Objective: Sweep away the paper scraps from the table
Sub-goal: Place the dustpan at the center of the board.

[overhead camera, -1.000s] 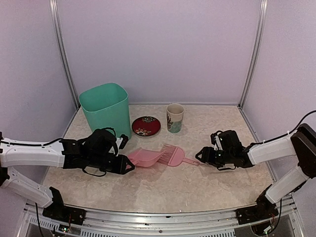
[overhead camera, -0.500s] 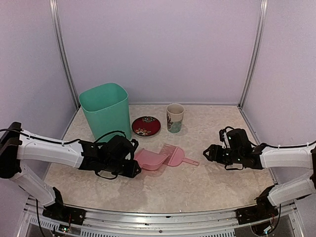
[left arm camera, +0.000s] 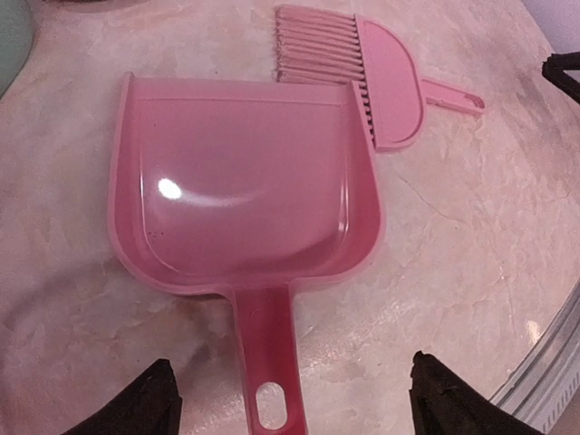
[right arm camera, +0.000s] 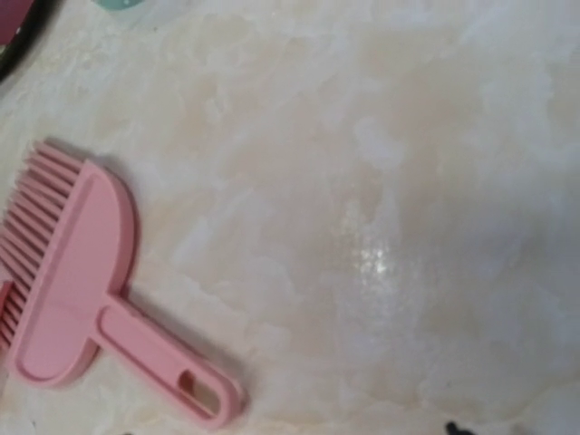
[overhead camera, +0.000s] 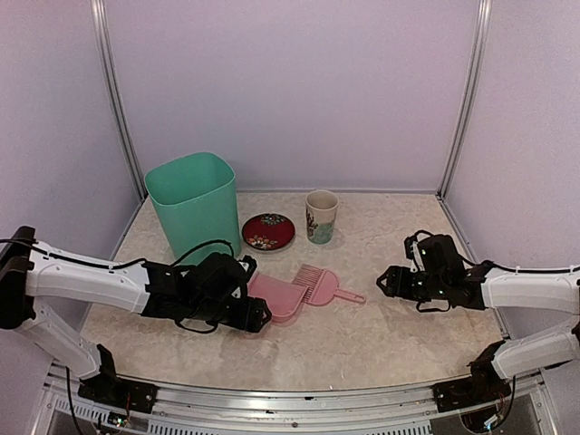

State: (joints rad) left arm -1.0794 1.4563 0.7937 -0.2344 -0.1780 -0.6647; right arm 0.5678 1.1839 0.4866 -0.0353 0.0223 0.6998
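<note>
No paper scraps show in any view. On the beige table [overhead camera: 362,344] a pink dustpan [overhead camera: 276,295] lies flat, its front edge against the teeth of a pink comb-like brush [overhead camera: 317,285]. My left gripper [overhead camera: 257,314] is open at the dustpan's handle [left arm camera: 265,358]. In the left wrist view the handle lies between the spread fingertips [left arm camera: 156,401] without touching them. My right gripper [overhead camera: 384,282] hovers open just right of the brush handle [right arm camera: 163,367] and holds nothing. Its fingers barely show in its wrist view.
A green waste bin [overhead camera: 193,204] stands at the back left. A red patterned plate [overhead camera: 268,231] and a cup [overhead camera: 321,216] stand beside it. A metal rail [overhead camera: 299,399] runs along the near edge, and walls close in the other sides.
My left arm slid right with the dustpan until it met the brush, then the left jaws opened off the handle. The right gripper drew back slightly to the right.
</note>
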